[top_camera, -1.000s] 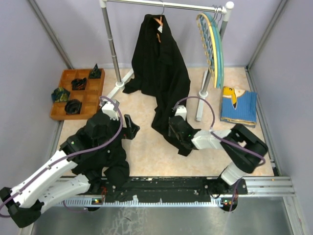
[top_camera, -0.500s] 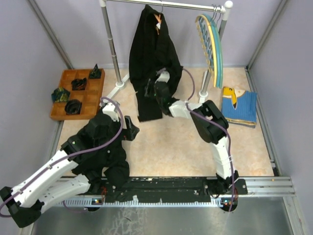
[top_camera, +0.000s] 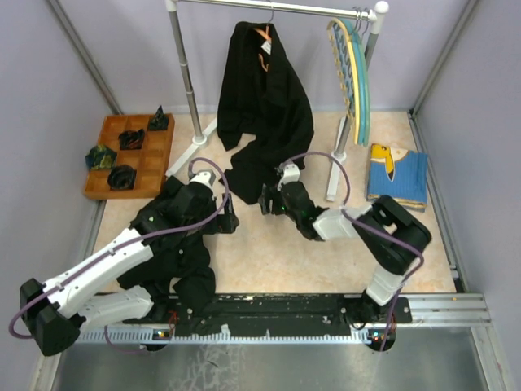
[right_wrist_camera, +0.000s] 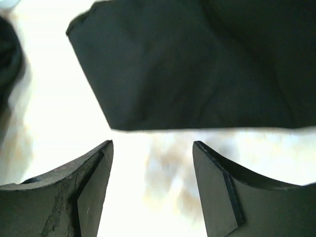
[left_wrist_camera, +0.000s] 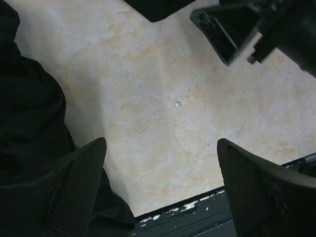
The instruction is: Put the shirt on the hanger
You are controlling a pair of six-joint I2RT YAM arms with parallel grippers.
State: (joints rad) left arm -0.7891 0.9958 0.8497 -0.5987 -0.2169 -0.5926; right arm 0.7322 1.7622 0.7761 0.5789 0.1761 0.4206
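The right tool [right_wrist_camera: 153, 146] hung parted and empty beside the shirt [top_camera: 264, 106]; the left tool [left_wrist_camera: 160, 143] gaped wide. With the hanger [top_camera: 263, 36] seemingly seated, a straight retreat would avoid snagging.

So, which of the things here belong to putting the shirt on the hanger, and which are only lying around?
Belong to the job:
- black shirt, draped on the hanger
- orange hanger, hooked on the rail

Only lying about:
- blue-and-yellow garment
- teal and yellow hangers on the same rail
- wooden tray
- pile of black clothes at the near edge
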